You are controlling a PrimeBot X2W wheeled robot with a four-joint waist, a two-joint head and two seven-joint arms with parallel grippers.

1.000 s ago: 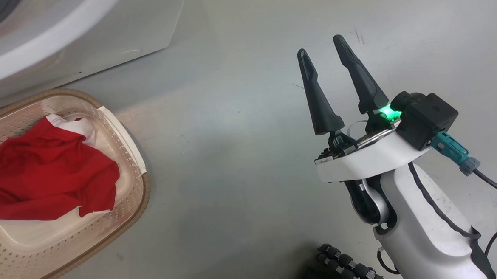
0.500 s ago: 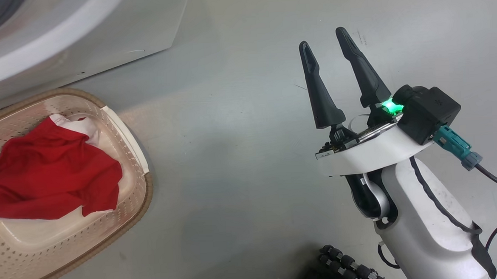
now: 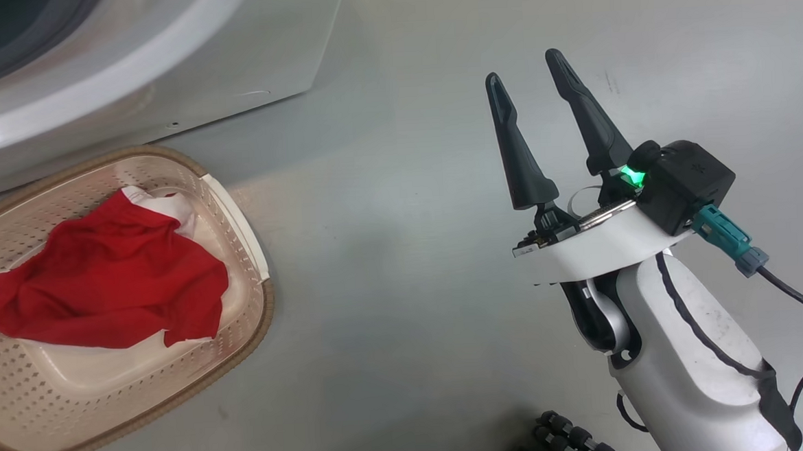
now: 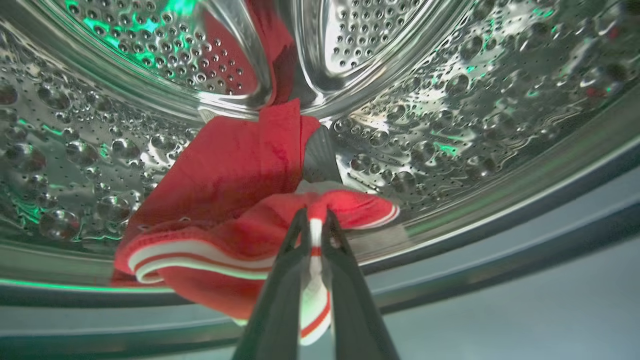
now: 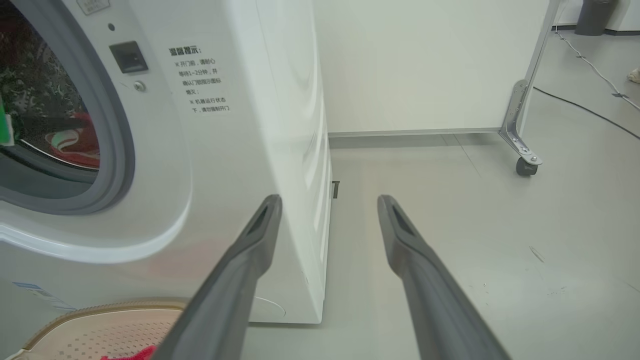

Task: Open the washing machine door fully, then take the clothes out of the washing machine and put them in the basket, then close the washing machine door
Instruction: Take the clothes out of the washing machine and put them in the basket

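**left claw clenched on the striped trim: lifting the garment out cleanly**

since the earlier frame the head camera had swung. the basket (image 3: 74,401) and the washing machine (image 5: 225,150) therefore sat further right in its view, though neither had shifted on the floor. the right gripper (image 3: 524,64) stayed released, fingers spread, over bare floor well to the right of the basket.

inside the steel drum (image 4: 450,100) the left gripper (image 4: 314,220) was clenched on a narrow fold of white-and-red trim at the near edge of the red garment (image 4: 225,170). the rest of that garment lay on the drum floor and ran up the far wall against a drum paddle (image 4: 240,55). a second red garment (image 3: 109,282) already lay in the basket, which stood on the floor just in front of the washer.

the step in hand looked to be drawing this garment out. the pinch looked thin, so a slow pull seemed wise, with the grip kept tight. it would go best upward first, then toward the near side. the trailing cloth then had to clear the drum lip and the grey seal (image 5: 120,150), where it could drag or catch. it would be best released only once it hung over the basket, with no tail left on the rim.
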